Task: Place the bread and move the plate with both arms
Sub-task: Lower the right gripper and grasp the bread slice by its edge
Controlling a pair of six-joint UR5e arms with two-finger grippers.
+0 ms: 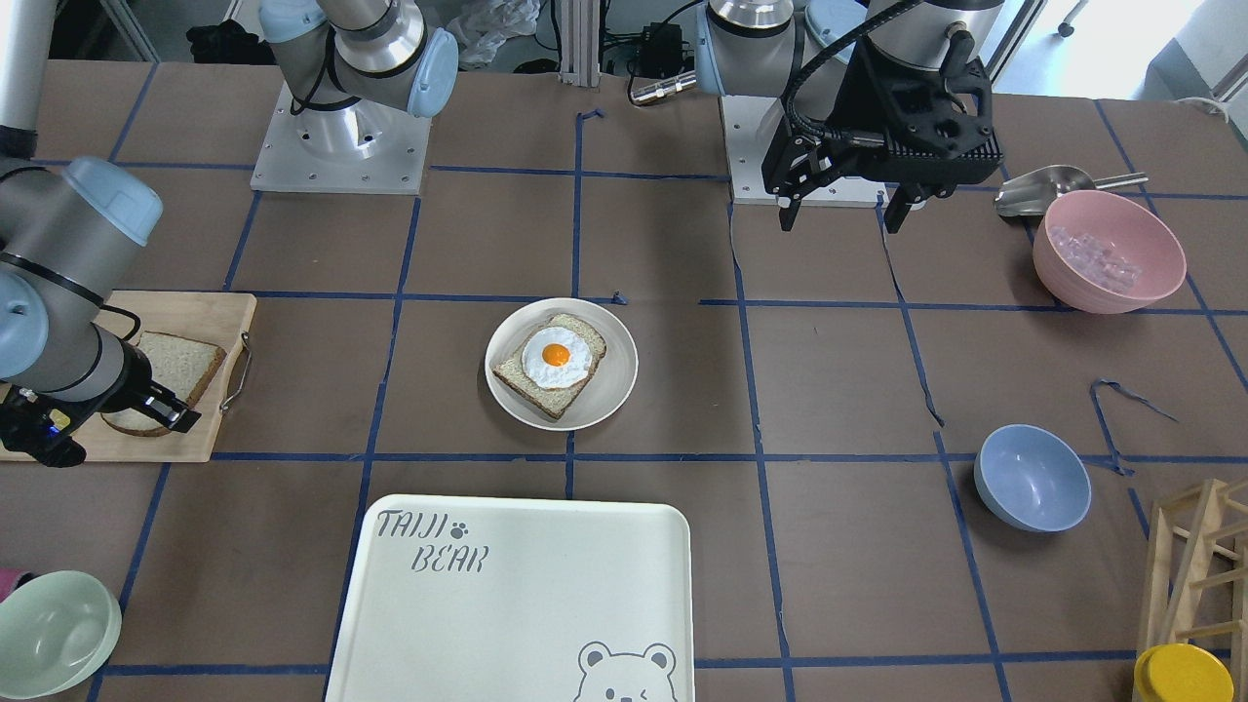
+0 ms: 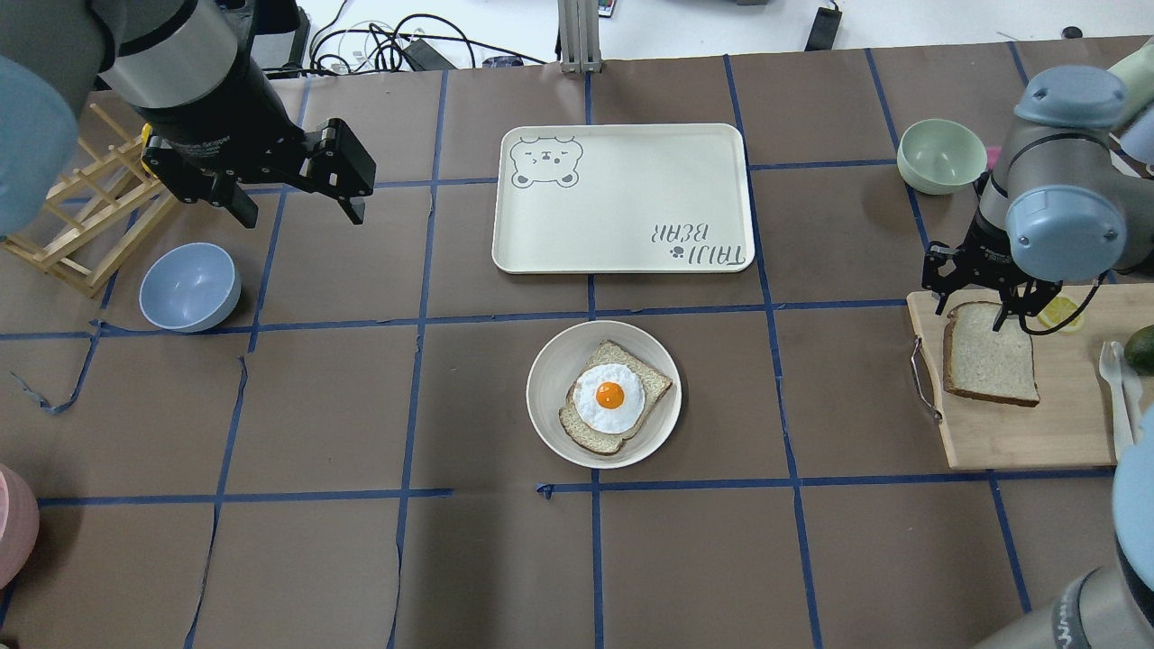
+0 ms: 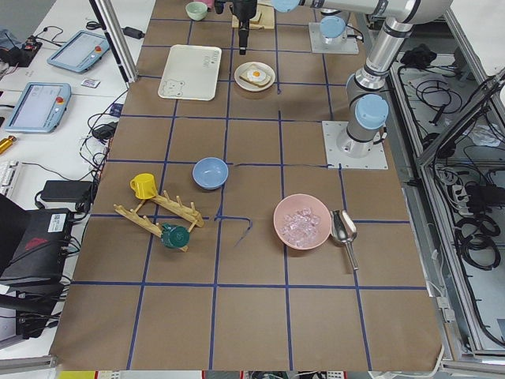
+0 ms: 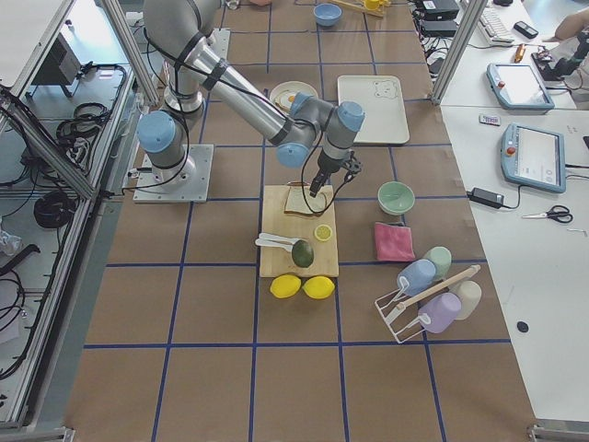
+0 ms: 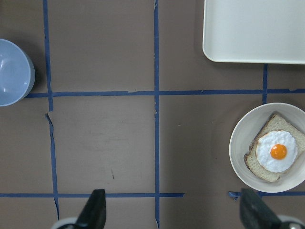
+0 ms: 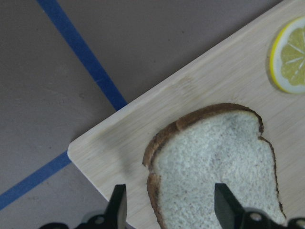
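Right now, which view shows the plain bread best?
Overhead exterior: nearly the whole bread shows on the cutting board. Right wrist shows most of it, one end cut off; front-facing has the right arm hiding part; exterior right shows it tiny.

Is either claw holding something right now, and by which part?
Nothing is held. The right claw is open over the bread's edge on the cutting board; the left claw hangs open and empty.

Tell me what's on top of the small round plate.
A bread slice lies on the plate, a fried egg on it. The egg hides the slice's middle.
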